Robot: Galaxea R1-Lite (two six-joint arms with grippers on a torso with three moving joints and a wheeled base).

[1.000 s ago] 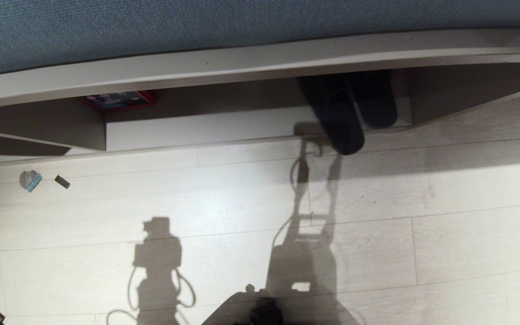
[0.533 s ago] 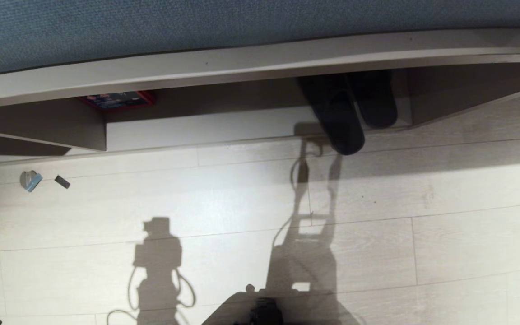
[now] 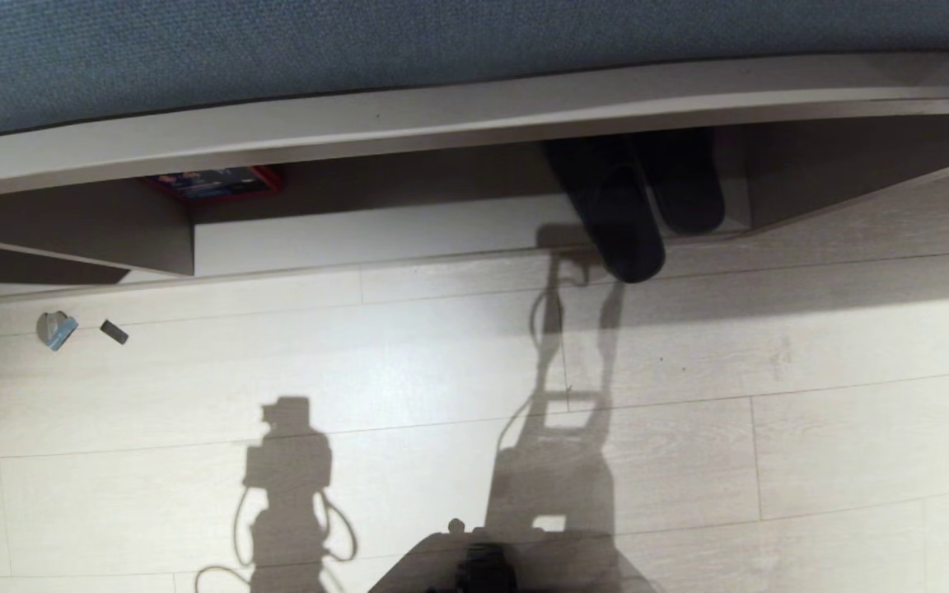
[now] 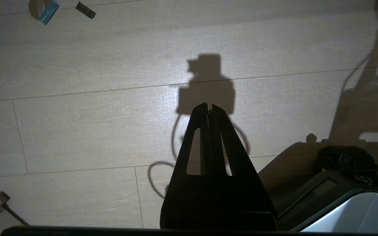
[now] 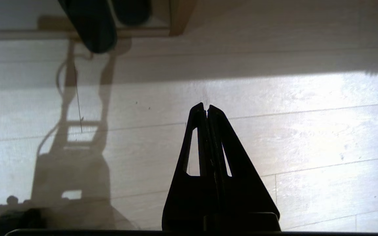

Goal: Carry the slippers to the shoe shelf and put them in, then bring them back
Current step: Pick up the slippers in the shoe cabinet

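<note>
Right tool [image 5: 207,111] pressed closed, empty, above floor [image 5: 307,131], left tool [image 4: 209,109] likewise.

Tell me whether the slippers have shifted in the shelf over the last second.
No. The slippers lie as before: one toe pokes over the shelf front edge, the other sits beside the right wall.

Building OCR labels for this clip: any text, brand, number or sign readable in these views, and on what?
None readable.
Red-edged flat item in the shoe shelf: coloured print, too small and blurred to read.
Small grey-and-blue item on the floor: blue label, no legible characters.
Slippers: no marking visible.
</note>
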